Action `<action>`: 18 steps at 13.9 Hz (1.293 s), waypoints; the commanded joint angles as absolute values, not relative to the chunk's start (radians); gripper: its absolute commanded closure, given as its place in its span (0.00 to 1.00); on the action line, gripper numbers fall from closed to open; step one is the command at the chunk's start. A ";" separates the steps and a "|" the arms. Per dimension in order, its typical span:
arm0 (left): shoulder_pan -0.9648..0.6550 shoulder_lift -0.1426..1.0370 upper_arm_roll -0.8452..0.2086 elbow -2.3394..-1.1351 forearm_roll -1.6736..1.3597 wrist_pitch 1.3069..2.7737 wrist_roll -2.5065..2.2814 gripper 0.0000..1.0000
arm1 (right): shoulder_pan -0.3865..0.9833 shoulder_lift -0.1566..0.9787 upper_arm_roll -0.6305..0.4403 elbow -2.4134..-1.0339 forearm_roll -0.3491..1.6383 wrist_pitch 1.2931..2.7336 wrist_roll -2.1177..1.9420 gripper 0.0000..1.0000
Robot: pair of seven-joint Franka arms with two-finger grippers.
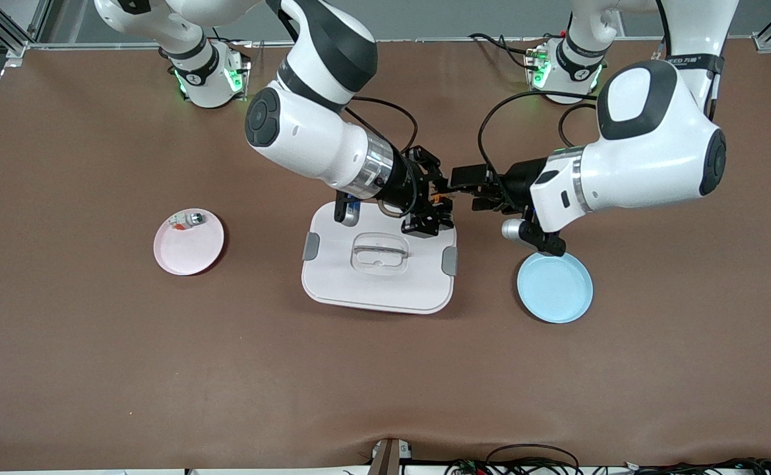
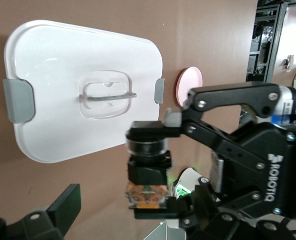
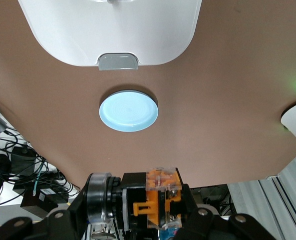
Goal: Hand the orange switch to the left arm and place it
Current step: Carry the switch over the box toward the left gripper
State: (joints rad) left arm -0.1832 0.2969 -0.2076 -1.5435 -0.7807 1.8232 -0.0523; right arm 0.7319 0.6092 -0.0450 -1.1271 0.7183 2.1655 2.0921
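Your right pincer (image 1: 439,198) is clenched on the orange switch (image 1: 436,195), holding it up in the air over the edge of the box (image 1: 378,260) that lies toward the robots' bases. In the left wrist view you see that pincer's black body carrying the word ROBOTIQ in white, read sideways, with its fingers (image 2: 160,131) pressed on either end of the switch (image 2: 148,175): a round black cap, a black block, then the orange section. The right wrist view shows the same part (image 3: 155,200) lying crosswise between the pads. Your left pincer (image 1: 467,188) sits just beside the switch, level with it, its jaws released and spread wide, not yet touching it. Below, the white box rests mid-tabletop (image 1: 385,382) with grey clips on its sides and a clear recessed handle in the lid. A blue plate (image 1: 555,288) lies beside it toward the left arm's end. A pink plate (image 1: 188,243) lies toward the right arm's end, with a small silver-white part (image 1: 187,220) showing a red bit on its rim nearest the bases. A black band on the left arm bears white lettering you cannot read in full.
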 commanded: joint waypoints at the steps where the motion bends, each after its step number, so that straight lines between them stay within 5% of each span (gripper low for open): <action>1: -0.176 0.301 -0.210 -1.542 -0.804 1.812 -0.031 0.00 | 0.736 0.624 -0.051 -1.080 0.729 2.158 2.118 1.00; 13: -0.195 0.311 -0.210 -1.534 -0.810 1.832 -0.052 0.00 | 0.738 0.627 -0.049 -1.063 0.732 2.172 2.210 1.00; 18: -0.199 0.313 -0.210 -1.532 -0.810 1.845 -0.052 0.71 | 0.741 0.646 -0.048 -1.063 0.733 2.223 2.250 1.00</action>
